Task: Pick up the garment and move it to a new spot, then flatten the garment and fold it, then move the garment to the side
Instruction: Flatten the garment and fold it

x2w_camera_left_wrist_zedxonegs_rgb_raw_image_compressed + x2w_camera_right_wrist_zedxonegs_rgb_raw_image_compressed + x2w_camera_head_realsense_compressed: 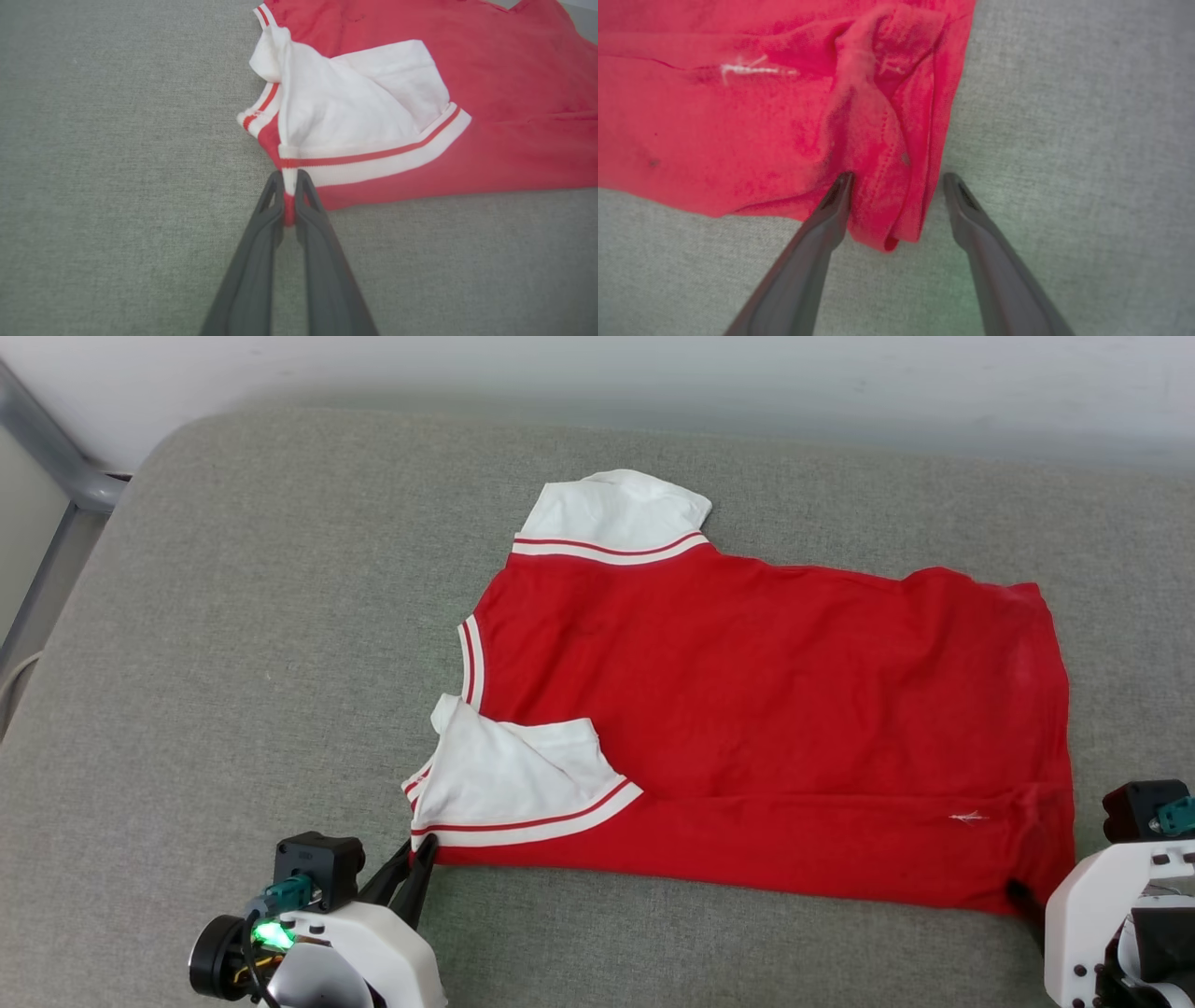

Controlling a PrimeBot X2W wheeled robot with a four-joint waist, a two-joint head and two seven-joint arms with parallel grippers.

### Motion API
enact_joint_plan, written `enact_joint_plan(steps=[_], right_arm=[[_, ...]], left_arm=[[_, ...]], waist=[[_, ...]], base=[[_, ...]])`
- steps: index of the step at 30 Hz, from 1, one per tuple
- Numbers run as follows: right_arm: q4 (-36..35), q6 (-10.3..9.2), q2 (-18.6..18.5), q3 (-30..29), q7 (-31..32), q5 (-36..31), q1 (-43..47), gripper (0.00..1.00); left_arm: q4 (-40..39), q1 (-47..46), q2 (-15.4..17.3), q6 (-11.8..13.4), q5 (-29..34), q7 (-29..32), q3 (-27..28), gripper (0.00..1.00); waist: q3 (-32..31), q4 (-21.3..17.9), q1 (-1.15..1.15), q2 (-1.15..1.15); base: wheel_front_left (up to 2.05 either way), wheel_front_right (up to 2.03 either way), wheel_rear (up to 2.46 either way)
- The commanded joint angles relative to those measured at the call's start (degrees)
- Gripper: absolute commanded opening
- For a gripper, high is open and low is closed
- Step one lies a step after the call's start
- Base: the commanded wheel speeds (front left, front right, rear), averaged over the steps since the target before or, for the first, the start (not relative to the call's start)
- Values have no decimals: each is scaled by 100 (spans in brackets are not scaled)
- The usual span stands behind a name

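Red jersey shirt (766, 709), white striped-trim sleeves, flat centre-right on grey woven cushion (233, 663). Pale wall (597, 364) along top; grey metal rail (56, 457) upper left. Left gripper (289, 184) pinches shirt's sleeve corner. Right gripper (896, 179) spread wide astride hem corner.

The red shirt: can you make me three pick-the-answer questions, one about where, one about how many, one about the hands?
1. Where does the left hand pinch the shirt? A its collar B its middle C the corner by the near sleeve
2. How many white sleeves show? A one B two C three
3. The right hand is: A open B shut C holding a sock
1 C: it is clamped on that striped corner. 2 B: near sleeve folded over, far sleeve flat. 3 A: it is spread around the hem corner.
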Motion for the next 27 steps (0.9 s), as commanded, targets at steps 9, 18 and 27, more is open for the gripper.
enact_joint_plan(steps=[9, 18, 27], right_arm=[[322, -4, 3, 124, 348, 219, 227, 0], [136, -6, -147, -101, 241, 346, 330, 0], [-435, -6, -293, -193, 584, 648, 901, 0]], left_arm=[[106, -18, 89, -2, 20, 10, -7, 0], [303, 297, 265, 63, -44, 220, -72, 0], [98, 919, 502, 148, -251, 505, -102, 0]], waist=[[-12, -25, 0, 0], [-528, -112, 0, 0], [-957, -166, 0, 0]], base=[[0, 0, 0], [0, 0, 0], [0, 0, 0]])
